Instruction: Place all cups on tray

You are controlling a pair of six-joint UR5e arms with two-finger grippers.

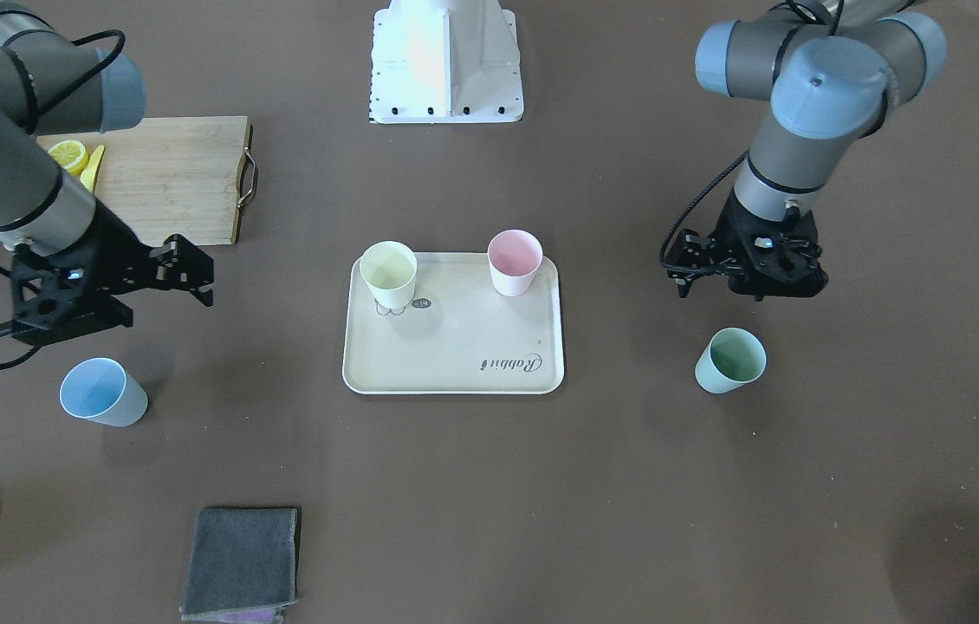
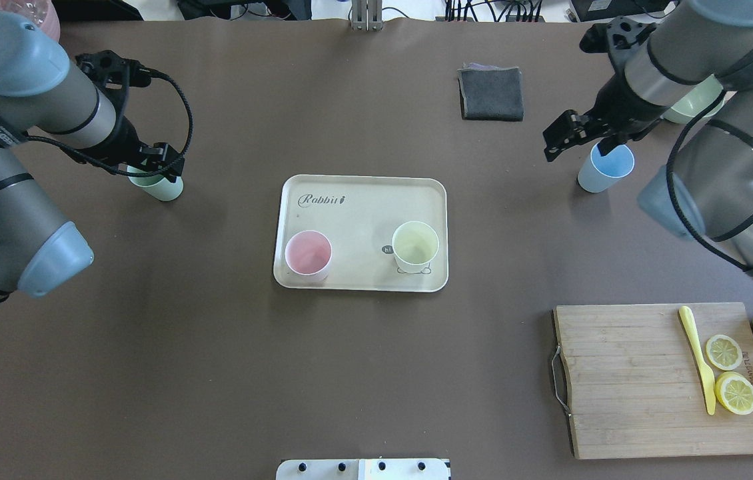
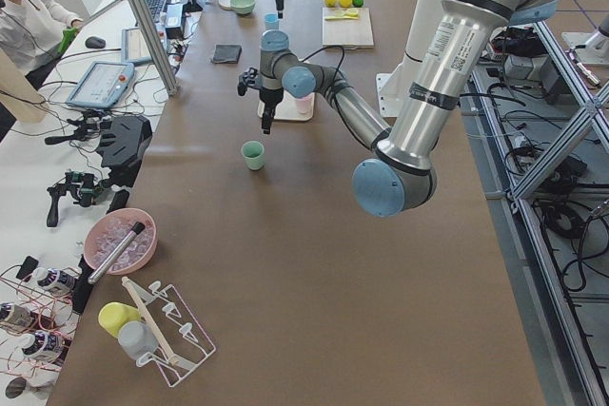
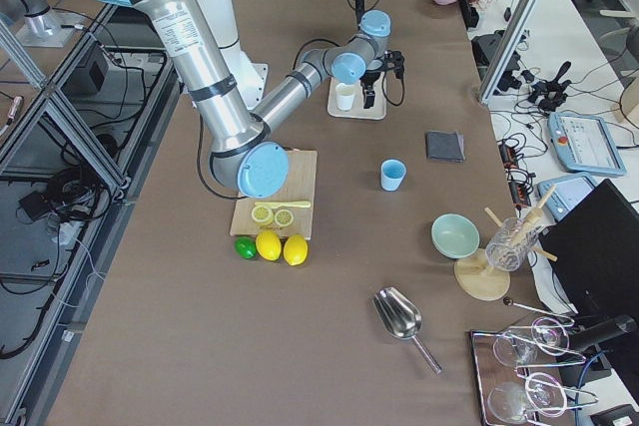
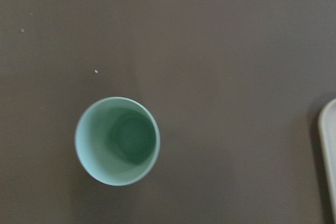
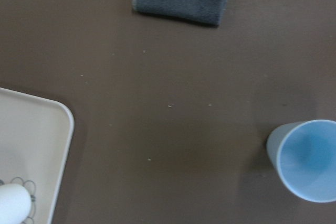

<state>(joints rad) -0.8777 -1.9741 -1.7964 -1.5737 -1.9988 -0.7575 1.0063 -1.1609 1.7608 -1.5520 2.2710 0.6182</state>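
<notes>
On the table [image 1: 489, 485], mint cup [image 1: 730, 360] near left gripper [image 3: 267, 123].

On cream tray [image 1: 455, 364], yellow cup [image 1: 388, 273] and pink cup [image 1: 514, 262] upright — blue cup [image 1: 100, 392], mint cup [image 1: 730, 360] upright beyond opposite ends.

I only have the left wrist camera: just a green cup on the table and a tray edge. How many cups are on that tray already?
Observer: Two, the yellow cup and the pink cup, both upright on the tray.
Operator: Where is the fourth one?
Observer: The blue cup stands on the table on the tray's other side, near the right end effector.
Operator: Is that end effector holding anything?
Observer: No, it is open and empty.
</notes>
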